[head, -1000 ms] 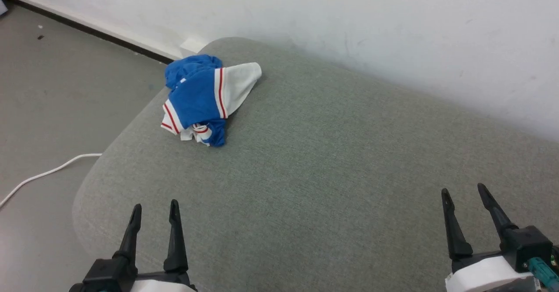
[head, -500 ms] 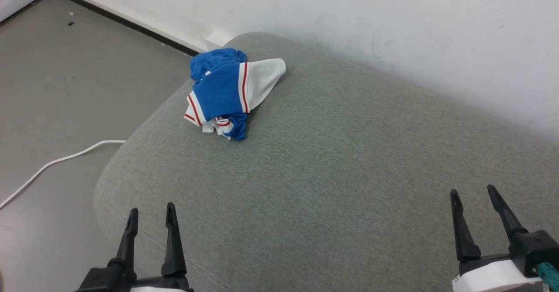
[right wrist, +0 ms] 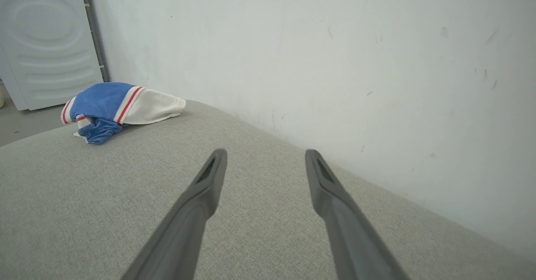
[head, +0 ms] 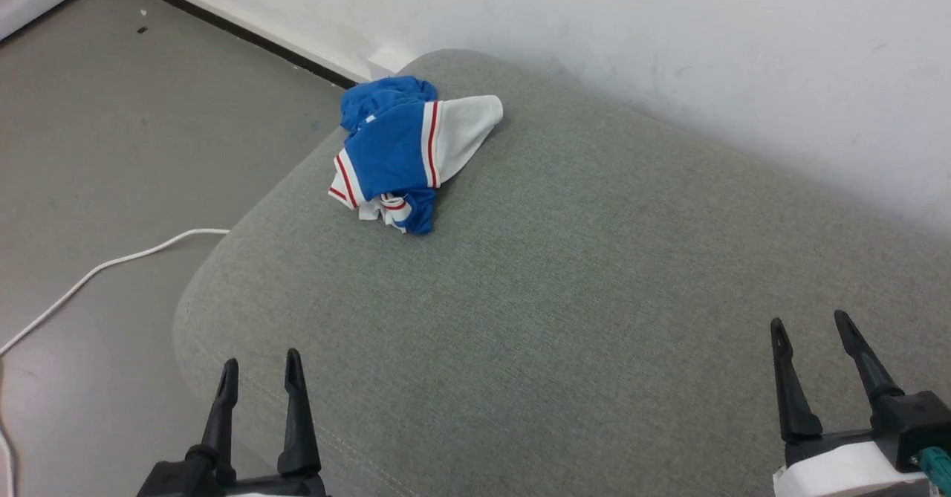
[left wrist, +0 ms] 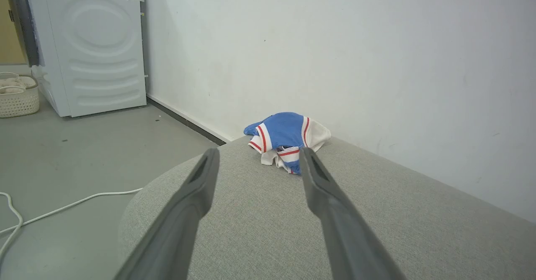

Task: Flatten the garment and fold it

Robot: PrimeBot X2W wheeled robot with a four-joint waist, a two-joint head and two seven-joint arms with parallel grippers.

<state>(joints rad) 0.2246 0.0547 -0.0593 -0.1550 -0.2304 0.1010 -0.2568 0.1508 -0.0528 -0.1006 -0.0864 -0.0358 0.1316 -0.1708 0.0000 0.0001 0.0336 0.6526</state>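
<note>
The garment is a crumpled heap of bright blue cloth with white parts and thin red stripes, lying at the far left corner of a grey-green cushioned surface. It also shows in the left wrist view and the right wrist view. My left gripper stands open at the near left edge, far short of the garment, nothing between its fingers. My right gripper stands open at the near right, also holding nothing.
A white wall runs close behind the cushion. The grey floor lies to the left, with a white cable across it. A white appliance and a woven basket stand further off on the left.
The whole head view has shifted, so the camera has turned left; the garment lies as it did. Both grippers stay open and keep their places in the view.
</note>
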